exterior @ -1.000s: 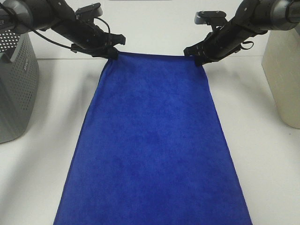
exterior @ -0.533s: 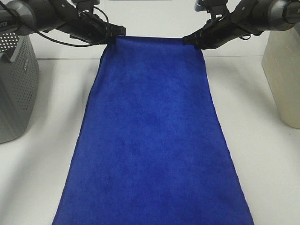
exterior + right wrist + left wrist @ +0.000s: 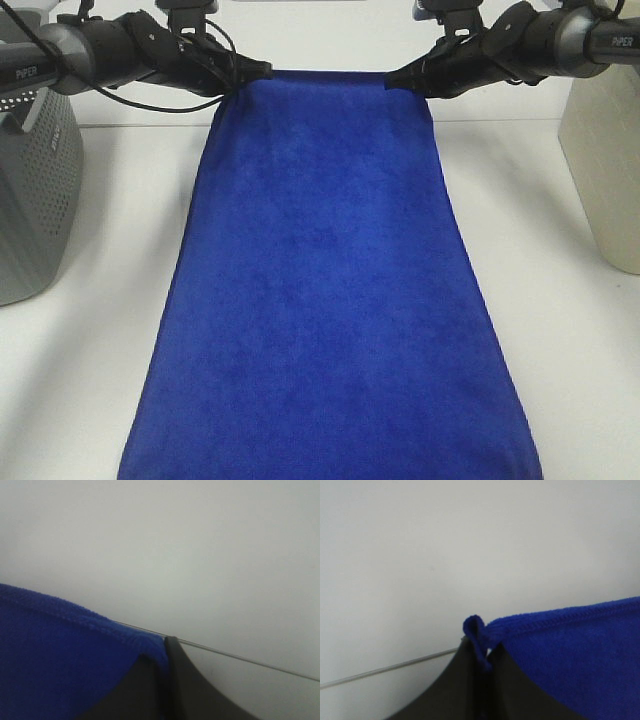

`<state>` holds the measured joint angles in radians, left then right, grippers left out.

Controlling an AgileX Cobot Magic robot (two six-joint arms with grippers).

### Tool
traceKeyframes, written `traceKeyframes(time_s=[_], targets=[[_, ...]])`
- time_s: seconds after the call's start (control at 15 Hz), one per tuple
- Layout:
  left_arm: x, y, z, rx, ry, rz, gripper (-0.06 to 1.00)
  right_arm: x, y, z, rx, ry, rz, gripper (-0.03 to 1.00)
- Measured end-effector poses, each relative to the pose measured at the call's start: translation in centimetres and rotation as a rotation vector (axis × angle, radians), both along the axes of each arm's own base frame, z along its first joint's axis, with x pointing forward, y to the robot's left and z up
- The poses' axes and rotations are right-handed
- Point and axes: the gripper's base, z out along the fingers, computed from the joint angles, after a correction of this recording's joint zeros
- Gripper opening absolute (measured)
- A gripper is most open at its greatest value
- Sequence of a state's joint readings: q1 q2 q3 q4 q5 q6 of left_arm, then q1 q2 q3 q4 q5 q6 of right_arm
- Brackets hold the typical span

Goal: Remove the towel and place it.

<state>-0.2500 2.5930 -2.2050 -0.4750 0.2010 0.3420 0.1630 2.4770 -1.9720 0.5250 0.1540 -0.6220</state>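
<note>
Exterior high: both arms stretched level at the far side, left gripper (image 3: 262, 72) and right gripper (image 3: 390, 79) each clamped on a far corner of the towel (image 3: 325, 290), draped toward the near edge over the white table (image 3: 90, 350). Wrist views only: stitched hem, plush blue pile, corner bunched between black jaws.
</note>
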Motion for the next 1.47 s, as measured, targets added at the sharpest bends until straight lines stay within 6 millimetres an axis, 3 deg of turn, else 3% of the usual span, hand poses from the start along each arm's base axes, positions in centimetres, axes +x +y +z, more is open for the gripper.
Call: traceKeyframes(time_s=[0.27, 0.53, 0.8, 1.07, 1.2, 1.47], targets=[[0.1, 0.0, -0.4, 0.016, -0.020, 0.004, 0.01, 0.4, 0.1, -0.6, 0.007, 0.001, -0.002, 0.01], [0.2, 0.0, -3.2, 0.033, 0.017, 0.006, 0.01, 0.3, 0.1, -2.2, 0.003, 0.042, 0.005, 0.01], [0.4, 0.1, -3.4, 0.031, -0.012, 0.023, 0.01, 0.3, 0.2, -2.2, 0.013, 0.043, 0.001, 0.02], [0.4, 0.1, -3.3, 0.041, -0.032, 0.026, 0.03, 0.3, 0.1, -2.1, 0.013, 0.034, -0.005, 0.17], [0.6, 0.3, -3.1, 0.040, -0.053, 0.036, 0.12, 0.4, -0.1, -2.1, 0.013, 0.030, -0.010, 0.30], [0.7, 0.5, -2.9, 0.039, -0.082, 0.052, 0.43, 0.3, -0.1, -2.2, 0.013, 0.043, -0.003, 0.49]])
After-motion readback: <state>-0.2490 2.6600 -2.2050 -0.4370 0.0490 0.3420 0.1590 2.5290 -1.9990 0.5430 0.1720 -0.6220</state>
